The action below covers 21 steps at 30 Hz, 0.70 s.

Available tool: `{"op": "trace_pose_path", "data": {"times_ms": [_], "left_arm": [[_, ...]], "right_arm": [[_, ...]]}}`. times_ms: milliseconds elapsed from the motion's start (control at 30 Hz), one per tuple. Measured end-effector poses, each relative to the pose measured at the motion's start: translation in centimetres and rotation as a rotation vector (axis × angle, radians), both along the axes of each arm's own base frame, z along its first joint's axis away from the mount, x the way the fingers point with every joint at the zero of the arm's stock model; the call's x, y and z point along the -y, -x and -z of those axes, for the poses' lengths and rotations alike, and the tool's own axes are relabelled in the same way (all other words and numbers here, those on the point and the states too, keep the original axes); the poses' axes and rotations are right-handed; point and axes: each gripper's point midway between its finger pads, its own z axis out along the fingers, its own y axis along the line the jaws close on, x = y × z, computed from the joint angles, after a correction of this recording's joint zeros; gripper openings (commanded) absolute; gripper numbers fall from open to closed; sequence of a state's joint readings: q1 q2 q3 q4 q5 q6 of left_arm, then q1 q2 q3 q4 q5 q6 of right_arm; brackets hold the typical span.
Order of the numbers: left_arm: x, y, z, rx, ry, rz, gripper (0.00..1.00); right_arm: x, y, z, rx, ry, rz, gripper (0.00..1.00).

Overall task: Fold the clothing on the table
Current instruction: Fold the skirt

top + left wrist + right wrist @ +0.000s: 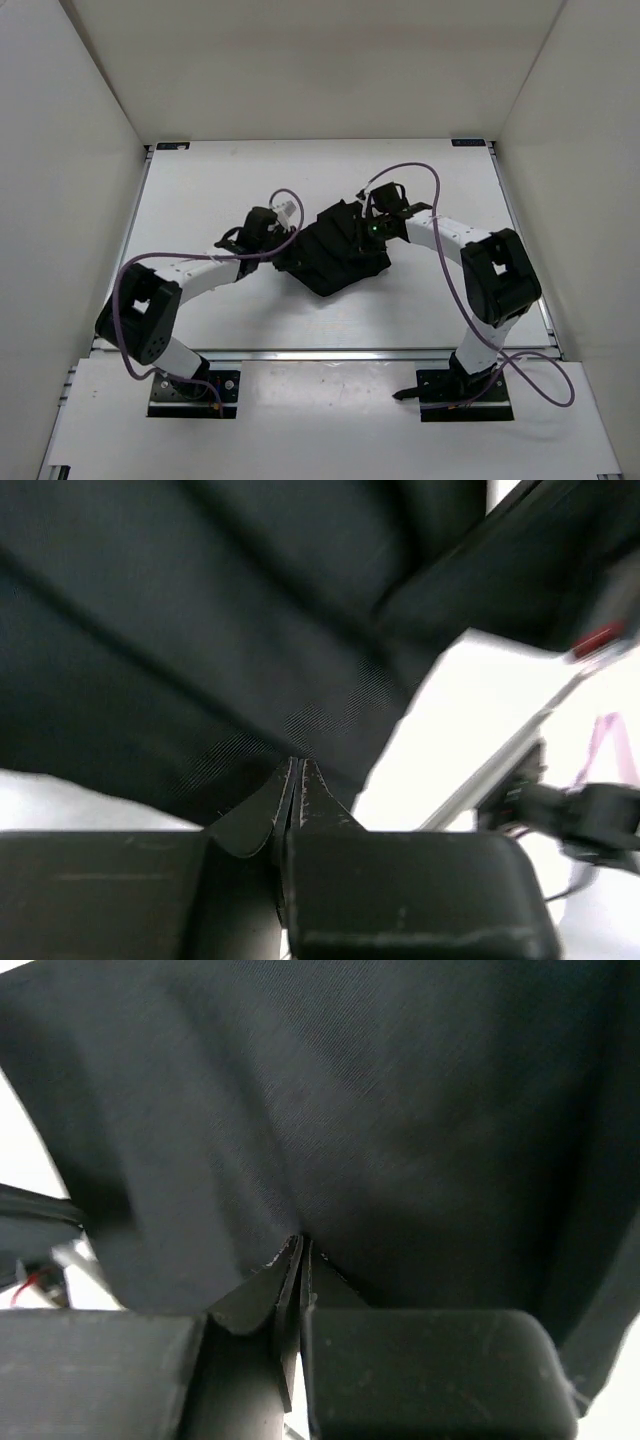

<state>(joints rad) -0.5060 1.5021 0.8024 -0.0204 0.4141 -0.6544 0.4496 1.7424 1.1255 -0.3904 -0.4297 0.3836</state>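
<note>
The clothing (pixel 335 250), a black skirt, lies bunched in a rumpled heap at the middle of the white table (pixel 200 190). At the heap's left edge my left gripper (pixel 284 246) has its jaws pressed together on the black fabric (pixel 200 630), with the tips (pixel 297 765) at the cloth's lower edge. On the upper right side my right gripper (pixel 374 224) is shut too. In the right wrist view creases in the cloth (pixel 380 1110) run down into its tips (pixel 300 1243). The skirt's waistband and hem cannot be told apart in the heap.
White walls enclose the table on three sides, and thin metal rails (pixel 500 200) run along its edges. Purple cables (pixel 440 190) loop over both arms. The table's metal front rail crosses the left wrist view beyond the cloth.
</note>
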Motion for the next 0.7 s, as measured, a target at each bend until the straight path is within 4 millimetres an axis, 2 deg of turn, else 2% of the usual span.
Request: {"op": "trace_pose_path", "data": {"times_ms": [100, 167, 200, 233, 300, 367, 500, 567, 633, 700], "left_arm": [[-0.1, 2.0, 3.4, -0.06, -0.076, 0.016, 0.1], [-0.5, 2.6, 4.7, -0.093, -0.107, 0.016, 0.2], [-0.7, 2.6, 5.1, -0.103, -0.116, 0.014, 0.23], [-1.0, 2.5, 5.3, -0.112, -0.122, 0.007, 0.32], [-1.5, 2.0, 5.0, -0.118, -0.134, -0.001, 0.45], [-1.7, 0.8, 3.4, -0.096, -0.122, -0.011, 0.72], [-2.1, -2.8, -3.2, 0.026, -0.043, -0.023, 0.87], [-2.8, -4.6, -6.6, 0.099, -0.038, -0.035, 0.98], [-3.9, -6.2, -9.3, 0.172, -0.083, -0.058, 0.98], [-5.0, -6.9, -10.5, 0.224, -0.173, -0.078, 0.99]], "right_arm": [[0.7, -1.3, 0.4, 0.022, 0.022, -0.009, 0.01], [1.2, -2.1, 0.1, 0.032, 0.017, -0.005, 0.11], [1.5, -2.6, -0.3, 0.037, 0.012, 0.0, 0.19], [1.7, -3.0, -0.8, 0.042, 0.005, 0.003, 0.26], [2.0, -4.2, -2.3, 0.077, -0.001, 0.009, 0.48], [2.2, -5.3, -4.4, 0.134, 0.001, 0.008, 0.58], [2.8, -6.8, -10.2, 0.269, -0.009, 0.006, 0.55], [4.0, -7.6, -12.4, 0.332, 0.008, 0.033, 0.56], [6.3, -8.1, -13.6, 0.371, 0.058, 0.087, 0.58], [8.6, -8.1, -13.5, 0.377, 0.125, 0.136, 0.6]]}}
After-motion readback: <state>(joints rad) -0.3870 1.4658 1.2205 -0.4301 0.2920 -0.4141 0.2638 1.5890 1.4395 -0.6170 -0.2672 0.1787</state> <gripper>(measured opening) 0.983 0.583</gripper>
